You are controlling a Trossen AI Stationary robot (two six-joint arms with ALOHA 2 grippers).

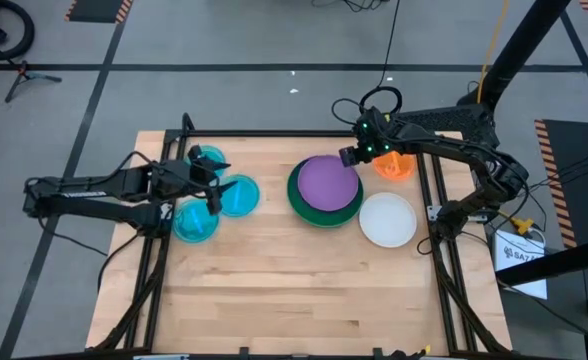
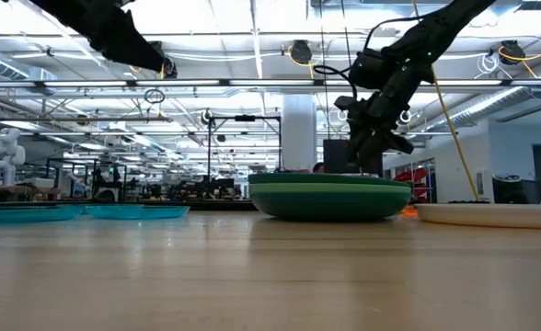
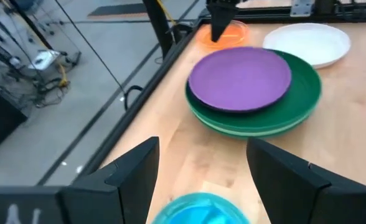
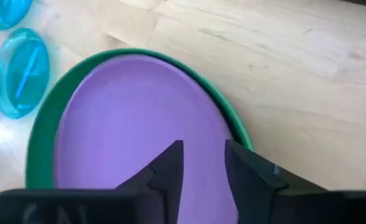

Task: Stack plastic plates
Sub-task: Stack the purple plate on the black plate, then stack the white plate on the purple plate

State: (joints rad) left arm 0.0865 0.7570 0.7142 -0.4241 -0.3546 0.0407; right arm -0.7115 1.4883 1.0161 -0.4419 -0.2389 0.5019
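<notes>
A purple plate (image 1: 326,182) lies on a dark green plate (image 3: 302,93), which rests on a lighter green one (image 3: 251,130). An orange plate (image 1: 396,165) and a white plate (image 1: 387,219) lie flat on the table beside the stack. Three translucent blue plates (image 1: 238,196) lie at the table's left. My right gripper (image 4: 203,165) stands over the purple plate's far right rim, fingers a narrow gap apart. My left gripper (image 3: 201,177) is open, raised above the blue plates (image 3: 201,211). My right gripper points down at the purple plate near its far right rim (image 4: 201,134). Both fingers stand over the plate's face with purple showing between them. I cannot tell whether the tips touch it. The plate lies flat on the green stack.
Black frame rails (image 1: 429,190) run along the table's left and right sides. Bare wood (image 1: 294,290) fills the near half of the table. The orange plate sits just right of my right gripper (image 1: 352,157).
</notes>
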